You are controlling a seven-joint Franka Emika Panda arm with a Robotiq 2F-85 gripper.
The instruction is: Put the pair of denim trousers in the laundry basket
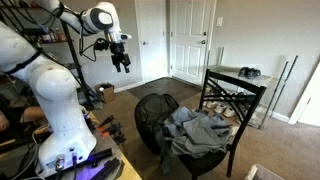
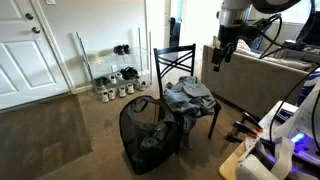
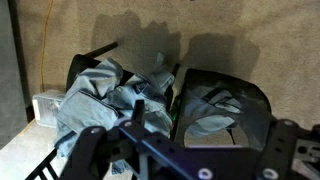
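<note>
The denim trousers (image 1: pixel 200 128) lie crumpled in a grey-blue pile on the seat of a black chair (image 1: pixel 236 92); they show in both exterior views (image 2: pixel 187 97) and in the wrist view (image 3: pixel 108 95). The black mesh laundry basket (image 1: pixel 152 112) stands on the carpet against the chair (image 2: pixel 132 122) (image 3: pixel 250 92), with some grey cloth inside. My gripper (image 1: pixel 121 60) (image 2: pixel 221 56) hangs high in the air, well above and apart from the chair and basket. It looks open and empty. In the wrist view its dark fingers (image 3: pixel 212 128) frame the bottom of the picture.
A metal shelf with shoes (image 2: pixel 118 82) stands against the wall. White doors (image 1: pixel 188 40) are at the back. A sofa (image 2: pixel 270 80) stands behind the chair. A cluttered table edge with cables (image 1: pixel 90 150) is by the robot's base.
</note>
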